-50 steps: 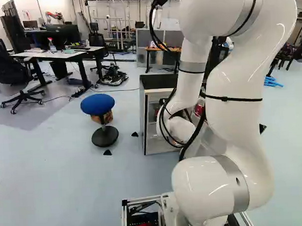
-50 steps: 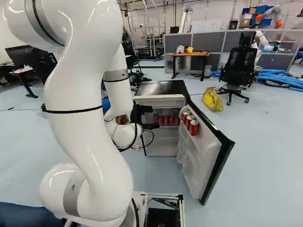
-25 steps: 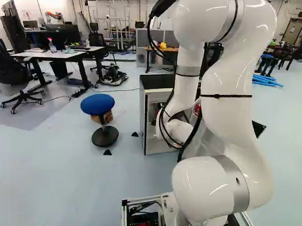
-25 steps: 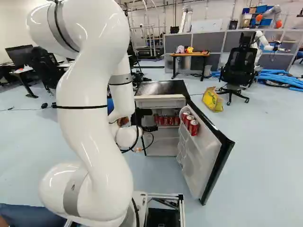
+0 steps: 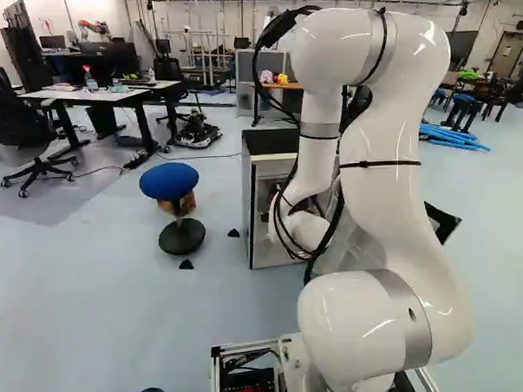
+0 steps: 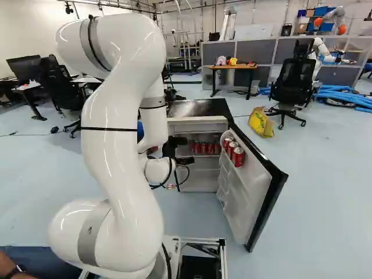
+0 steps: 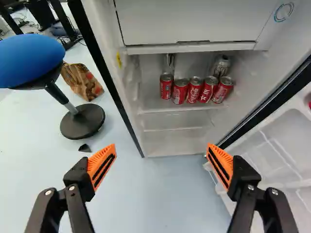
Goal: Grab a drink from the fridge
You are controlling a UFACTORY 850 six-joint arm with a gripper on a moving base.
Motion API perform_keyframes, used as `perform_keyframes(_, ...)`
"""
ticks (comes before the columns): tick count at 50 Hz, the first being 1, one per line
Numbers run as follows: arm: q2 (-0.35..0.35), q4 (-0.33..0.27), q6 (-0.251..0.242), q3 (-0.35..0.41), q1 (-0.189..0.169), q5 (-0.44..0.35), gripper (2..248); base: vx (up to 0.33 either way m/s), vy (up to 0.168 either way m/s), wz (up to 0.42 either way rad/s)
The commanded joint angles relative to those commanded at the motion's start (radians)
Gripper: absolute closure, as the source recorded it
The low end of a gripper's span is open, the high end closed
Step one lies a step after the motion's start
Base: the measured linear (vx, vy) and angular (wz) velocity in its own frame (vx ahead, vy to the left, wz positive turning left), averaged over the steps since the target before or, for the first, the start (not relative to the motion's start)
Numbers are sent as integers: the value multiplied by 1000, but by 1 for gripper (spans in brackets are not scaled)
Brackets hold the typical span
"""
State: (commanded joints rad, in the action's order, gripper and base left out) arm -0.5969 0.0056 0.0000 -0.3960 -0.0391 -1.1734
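In the right base view my gripper [image 6: 179,152] is at the left side of the open fridge [image 6: 197,120], partly hidden by the arm. The wrist view shows the gripper [image 7: 162,162] open and empty, its orange pads wide apart. Ahead of it, inside the fridge, a front row of several red cans [image 7: 194,90] stands upright on a shelf [image 7: 177,108]. Behind them are a silver can [image 7: 222,64] and another silver thing. More red cans [image 6: 238,156] stand in the rack of the open door [image 6: 253,183].
A blue stool [image 5: 170,180] and a brown paper bag [image 7: 81,80] are left of the fridge. The fridge door juts out to the right. Beyond are a yellow bag [image 6: 261,122], an office chair [image 6: 289,87] and another robot [image 6: 321,53]. A person's leg [image 6: 46,261] is close beside the base.
The arm's upper part has swung leftward in the left base view and rightward in the right base view. My gripper has shifted slightly rightward in the right base view. The base has stayed put.
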Motion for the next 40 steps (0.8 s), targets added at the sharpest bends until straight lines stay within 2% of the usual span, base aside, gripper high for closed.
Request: perform_keyframes(40, -183, 0, 0, -134, 2, -153, 3, 0, 0, 0)
